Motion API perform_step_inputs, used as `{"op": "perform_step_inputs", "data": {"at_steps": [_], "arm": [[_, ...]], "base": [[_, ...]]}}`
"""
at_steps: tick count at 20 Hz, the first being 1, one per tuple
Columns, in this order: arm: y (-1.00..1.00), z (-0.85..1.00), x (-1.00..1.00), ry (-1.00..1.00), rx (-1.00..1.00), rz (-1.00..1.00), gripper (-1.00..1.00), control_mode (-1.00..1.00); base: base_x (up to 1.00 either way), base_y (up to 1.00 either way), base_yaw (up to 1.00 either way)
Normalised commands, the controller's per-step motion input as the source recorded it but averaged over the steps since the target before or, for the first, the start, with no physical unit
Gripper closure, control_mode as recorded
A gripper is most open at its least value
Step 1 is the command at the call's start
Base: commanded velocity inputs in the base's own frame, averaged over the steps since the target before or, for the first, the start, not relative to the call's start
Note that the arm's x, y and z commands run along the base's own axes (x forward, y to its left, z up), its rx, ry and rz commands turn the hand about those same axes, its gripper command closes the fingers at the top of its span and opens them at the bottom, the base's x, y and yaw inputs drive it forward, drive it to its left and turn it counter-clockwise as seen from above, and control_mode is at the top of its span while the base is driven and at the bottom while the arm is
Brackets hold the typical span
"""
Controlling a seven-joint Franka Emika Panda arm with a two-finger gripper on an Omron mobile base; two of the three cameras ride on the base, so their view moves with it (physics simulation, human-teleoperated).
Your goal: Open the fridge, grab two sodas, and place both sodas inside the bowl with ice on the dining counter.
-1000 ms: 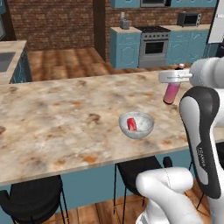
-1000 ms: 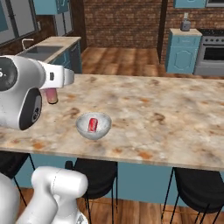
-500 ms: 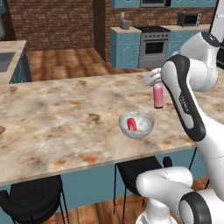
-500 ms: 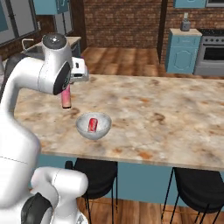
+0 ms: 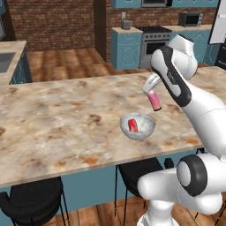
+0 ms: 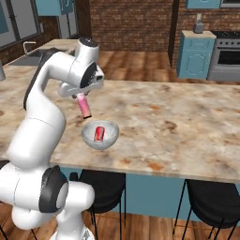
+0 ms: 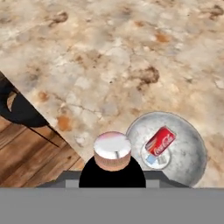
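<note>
Holding slim pink-red bottle (image 5: 155,101) tilted, gripper (image 5: 151,86) clamped on it, above pale glassy bowl (image 5: 137,127) w/ red can (image 5: 133,125) inside, on beige marbled dining counter (image 5: 66,119), brick-walled kitchen.

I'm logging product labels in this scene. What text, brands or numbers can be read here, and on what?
"Coca-Cola": white script along the red can lying in the bowl, hand view; small, only just readable.
Pink bottle held by the gripper: no readable text.
</note>
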Motion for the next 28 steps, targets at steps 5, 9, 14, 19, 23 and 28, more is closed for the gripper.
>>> {"op": "perform_step_inputs", "data": {"at_steps": [5,9,14,19,23,28], "arm": [[0.0,-0.5,0.13,0.0,-0.16,0.44,1.0,-1.0],[0.0,-0.55,-0.25,-0.02,-0.13,0.33,1.0,-1.0],[0.0,-0.47,-0.36,-0.09,-0.09,0.21,1.0,-1.0],[0.0,-0.26,-0.04,-0.04,-0.03,0.12,1.0,-1.0],[0.07,-0.23,0.0,0.0,-0.01,0.08,1.0,-1.0],[0.15,-0.22,0.14,0.0,0.0,0.04,1.0,-1.0]], "base": [[0.0,0.0,0.0],[0.0,0.0,0.0],[0.0,0.0,0.0],[0.0,0.0,0.0],[0.0,0.0,0.0],[0.0,0.0,0.0]]}}
